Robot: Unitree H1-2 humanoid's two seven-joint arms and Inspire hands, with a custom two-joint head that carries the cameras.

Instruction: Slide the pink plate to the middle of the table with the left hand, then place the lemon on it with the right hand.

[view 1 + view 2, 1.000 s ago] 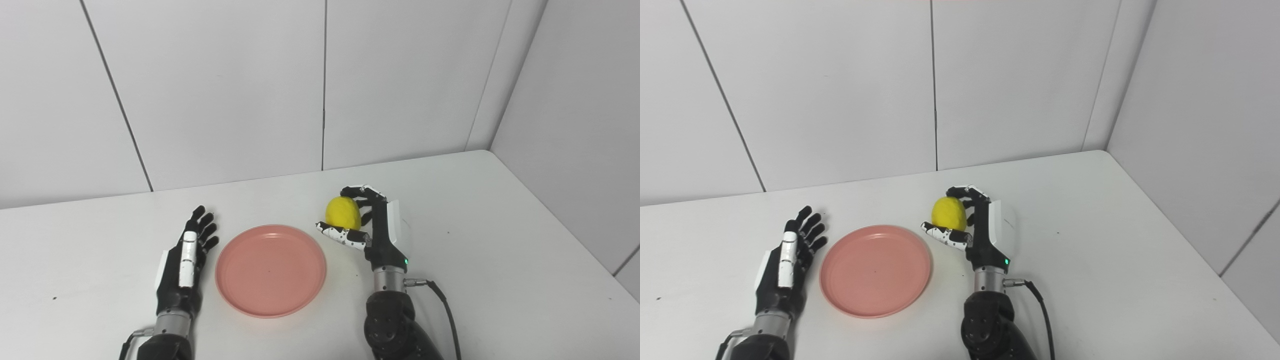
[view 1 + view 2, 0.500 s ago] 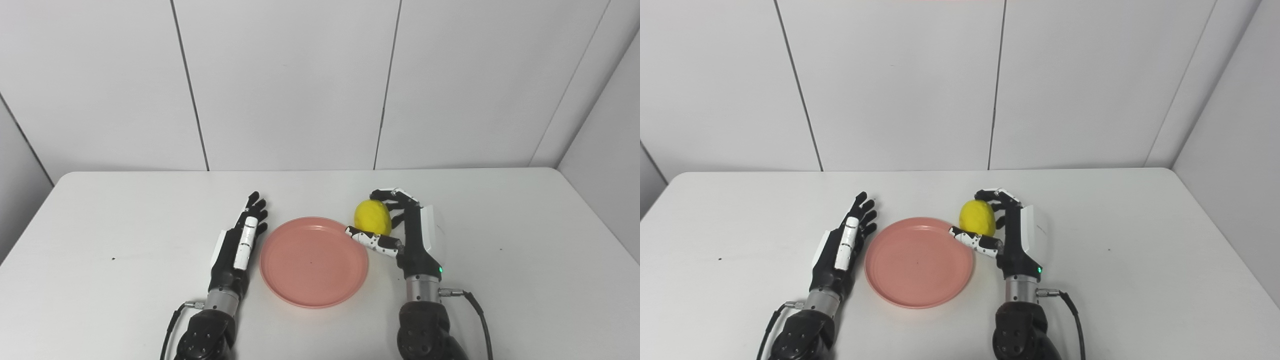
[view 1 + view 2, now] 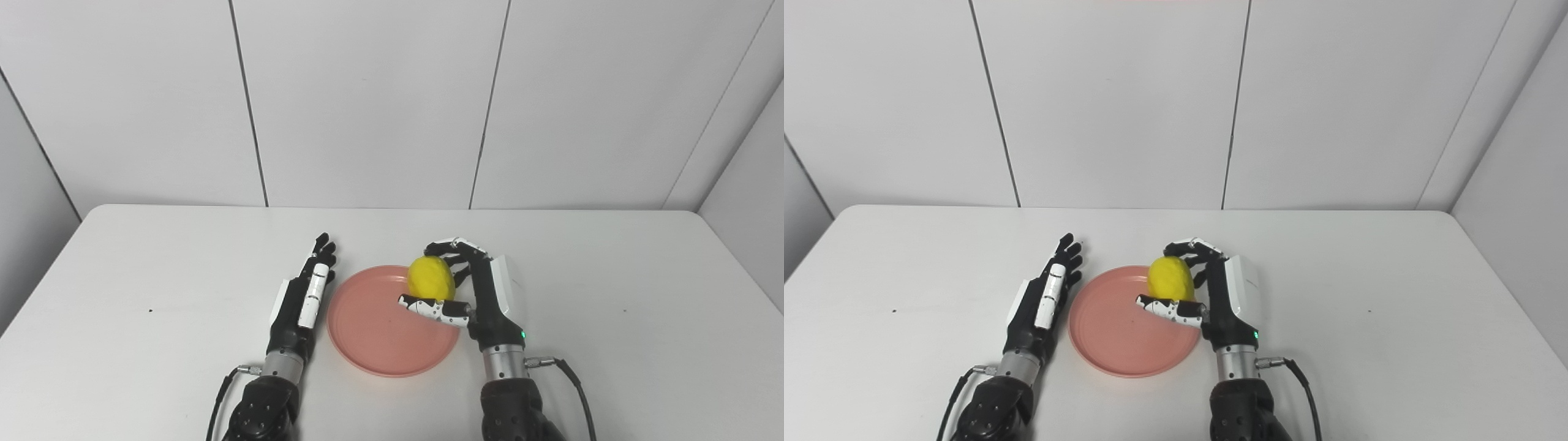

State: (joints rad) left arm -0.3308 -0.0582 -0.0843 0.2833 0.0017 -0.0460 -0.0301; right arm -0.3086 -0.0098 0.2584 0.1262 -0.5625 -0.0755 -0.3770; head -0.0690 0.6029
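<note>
The pink plate [image 3: 380,334] lies flat near the middle of the white table [image 3: 612,294]. My right hand [image 3: 474,291] is shut on the yellow lemon [image 3: 430,277], fingers over its far side and thumb under its near side. It holds the lemon over the plate's right part; whether the lemon touches the plate cannot be told. My left hand [image 3: 303,300] rests open and flat just left of the plate's rim, fingers straight and pointing away, holding nothing.
White wall panels stand behind the table, with side walls close at the left and right. A cable [image 3: 572,380] trails from my right wrist. A small dark speck [image 3: 150,310] marks the tabletop at the left.
The camera has swung, shifting the whole picture. My right hand has carried the lemon leftward from beside the plate's right rim to over the plate. The left hand stays open beside the plate.
</note>
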